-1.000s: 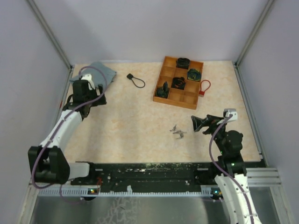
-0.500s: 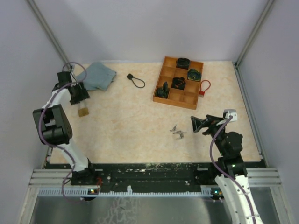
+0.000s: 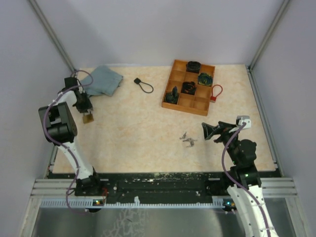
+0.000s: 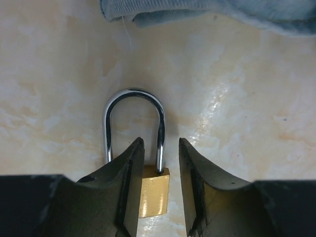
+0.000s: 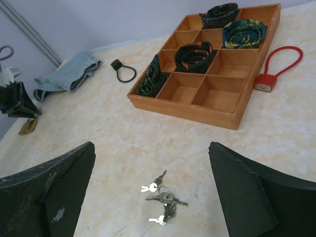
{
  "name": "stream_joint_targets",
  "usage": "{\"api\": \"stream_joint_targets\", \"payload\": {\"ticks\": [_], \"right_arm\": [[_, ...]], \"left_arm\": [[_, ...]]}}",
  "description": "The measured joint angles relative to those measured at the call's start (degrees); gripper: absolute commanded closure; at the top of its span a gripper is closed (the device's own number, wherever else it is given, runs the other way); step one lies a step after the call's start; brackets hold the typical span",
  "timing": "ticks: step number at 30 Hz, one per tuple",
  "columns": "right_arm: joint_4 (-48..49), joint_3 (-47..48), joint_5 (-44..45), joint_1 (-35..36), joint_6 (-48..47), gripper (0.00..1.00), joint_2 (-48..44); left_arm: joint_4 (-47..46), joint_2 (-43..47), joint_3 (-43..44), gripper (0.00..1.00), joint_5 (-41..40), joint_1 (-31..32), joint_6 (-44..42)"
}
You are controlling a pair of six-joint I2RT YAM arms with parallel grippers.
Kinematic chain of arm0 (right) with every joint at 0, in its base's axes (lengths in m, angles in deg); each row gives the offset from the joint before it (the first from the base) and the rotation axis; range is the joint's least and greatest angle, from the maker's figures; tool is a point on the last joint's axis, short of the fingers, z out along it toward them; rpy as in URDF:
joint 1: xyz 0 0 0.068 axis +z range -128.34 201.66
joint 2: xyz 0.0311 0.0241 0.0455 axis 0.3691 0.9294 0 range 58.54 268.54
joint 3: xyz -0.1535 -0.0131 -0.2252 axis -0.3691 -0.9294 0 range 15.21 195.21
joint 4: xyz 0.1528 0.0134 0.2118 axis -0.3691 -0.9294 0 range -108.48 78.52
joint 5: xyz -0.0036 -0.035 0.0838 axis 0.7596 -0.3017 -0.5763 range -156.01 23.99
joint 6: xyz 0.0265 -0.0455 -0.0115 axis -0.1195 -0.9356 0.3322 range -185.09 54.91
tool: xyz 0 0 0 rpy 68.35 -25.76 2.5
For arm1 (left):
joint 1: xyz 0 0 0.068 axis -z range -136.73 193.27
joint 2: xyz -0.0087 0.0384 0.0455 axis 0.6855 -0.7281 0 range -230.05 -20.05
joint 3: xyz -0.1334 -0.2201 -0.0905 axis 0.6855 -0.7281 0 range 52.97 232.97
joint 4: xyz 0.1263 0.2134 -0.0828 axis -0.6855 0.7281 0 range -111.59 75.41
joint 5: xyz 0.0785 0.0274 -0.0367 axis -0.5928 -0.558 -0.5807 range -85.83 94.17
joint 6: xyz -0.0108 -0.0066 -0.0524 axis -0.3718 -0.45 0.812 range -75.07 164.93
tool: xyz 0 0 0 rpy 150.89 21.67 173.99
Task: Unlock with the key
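A brass padlock (image 3: 88, 118) with a steel shackle (image 4: 133, 121) lies flat at the table's far left, just below the cloth. My left gripper (image 3: 84, 108) is down over it. In the left wrist view the right leg of the shackle sits between the two fingers of the left gripper (image 4: 160, 143); the jaws are narrowed, with a gap still showing on the right side. A bunch of keys (image 3: 187, 139) lies on the table in the middle right. My right gripper (image 5: 151, 148) hovers wide open above the keys (image 5: 165, 200), holding nothing.
A blue-grey cloth (image 3: 104, 80) lies at the back left, close beyond the padlock. A black loop lock (image 3: 143, 85) lies to its right. A wooden compartment tray (image 3: 185, 107) with rolled ties stands back right, a red cable lock (image 3: 216, 93) beside it.
The left arm swung to the far left edge and came down over the padlock, its jaws narrowing around one leg of the shackle. The right arm and the keys have not moved.
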Motion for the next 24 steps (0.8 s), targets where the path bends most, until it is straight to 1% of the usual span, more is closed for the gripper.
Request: {"api": "stream_joint_targets", "payload": {"ticks": [5,10,12,15,18,22,24], "right_arm": [[0.0,-0.02,0.17,0.0,0.0,0.02,0.0],[0.0,-0.02,0.35,0.0,0.02,0.02,0.0],[0.0,-0.02,0.37,0.0,0.02,0.02,0.0],[-0.02,-0.02,0.42,0.0,0.0,0.02,-0.09],[-0.02,-0.02,0.68,0.0,0.0,0.02,-0.35],[-0.15,-0.02,0.98,0.0,0.0,0.02,-0.35],[-0.28,-0.02,1.01,0.0,0.0,0.02,-0.35]], "left_arm": [[1.68,-2.4,2.62,0.67,-0.72,0.02,-0.39],[2.62,-2.97,3.1,0.7,-1.44,0.52,-1.42],[3.04,-3.1,3.28,0.74,-2.21,1.09,-1.77],[3.61,-3.23,3.41,0.84,-4.09,2.43,-2.62],[3.93,-3.26,3.45,0.99,-5.18,3.23,-3.04],[3.96,-3.06,3.21,1.0,-5.49,4.17,-3.39],[3.85,-2.43,2.49,1.0,-4.22,4.59,-3.15]]}}
